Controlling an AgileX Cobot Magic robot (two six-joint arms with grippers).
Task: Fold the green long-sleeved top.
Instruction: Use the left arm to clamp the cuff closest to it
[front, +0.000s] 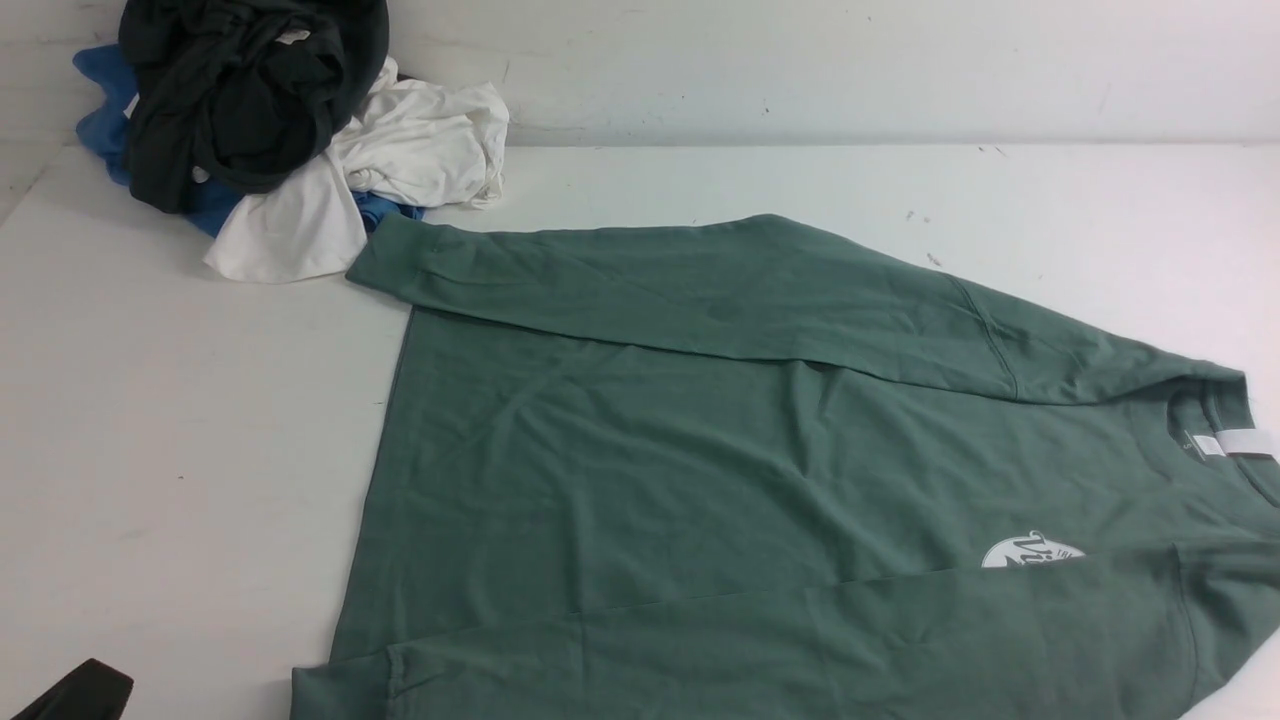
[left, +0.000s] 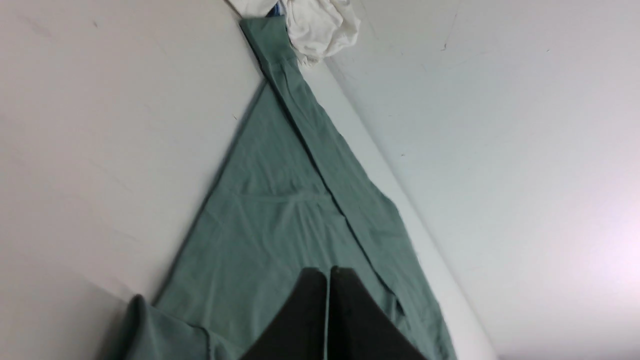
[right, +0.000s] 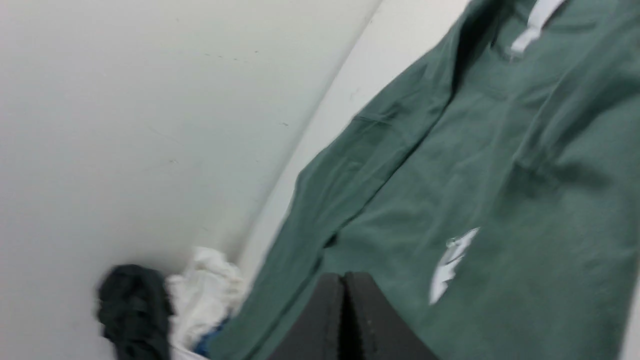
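Observation:
The green long-sleeved top lies flat on the white table, collar and white neck label to the right, hem to the left. Both sleeves are folded across the body: one along the far side, one along the near side. A white chest print peeks out by the near sleeve. My left gripper is shut and empty, held above the bare table left of the top; a black part of it shows at the bottom left of the front view. My right gripper is shut and empty above the top.
A pile of clothes sits at the far left corner against the wall: a blackish dark-green garment, a white garment and blue cloth. The far sleeve's cuff touches this pile. The wall runs along the table's far edge.

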